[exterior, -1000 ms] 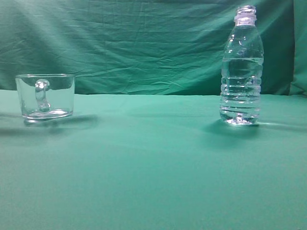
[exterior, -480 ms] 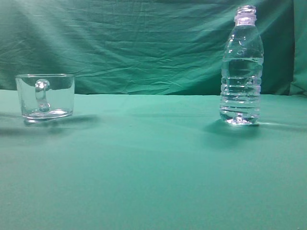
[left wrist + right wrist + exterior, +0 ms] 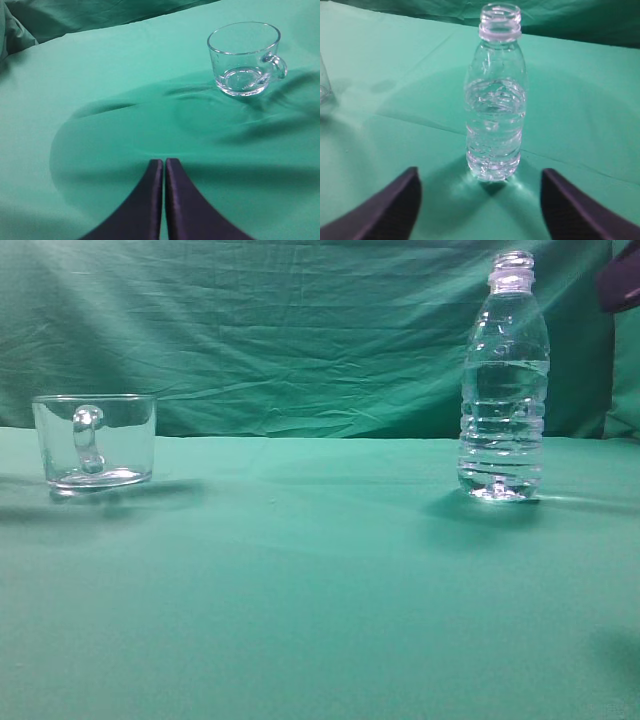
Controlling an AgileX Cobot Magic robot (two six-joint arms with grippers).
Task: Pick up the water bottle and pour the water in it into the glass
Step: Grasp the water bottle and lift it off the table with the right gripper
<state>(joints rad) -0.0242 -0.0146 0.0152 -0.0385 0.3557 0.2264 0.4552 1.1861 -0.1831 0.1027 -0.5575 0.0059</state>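
The water bottle [image 3: 503, 390] stands upright and uncapped at the right of the green table, with clear water [image 3: 503, 430] filling it to about two thirds. It also shows in the right wrist view [image 3: 496, 100]. My right gripper [image 3: 480, 180] is open and empty, its dark fingers wide apart just short of the bottle. A dark part of that arm [image 3: 622, 280] shows at the top right edge of the exterior view. The glass [image 3: 95, 440] stands empty at the left, and also shows in the left wrist view [image 3: 245, 57]. My left gripper [image 3: 164, 162] is shut and empty, well short of the glass.
A wrinkled green cloth [image 3: 300, 590] covers the table and hangs as a backdrop [image 3: 280, 330] behind it. Wide bare cloth lies between the glass and the bottle. The glass's edge [image 3: 324, 85] shows at the left of the right wrist view.
A dark part of the right arm has come into the exterior view at the top right edge, and a shadow has appeared at the lower right. The bottle and glass have not moved.
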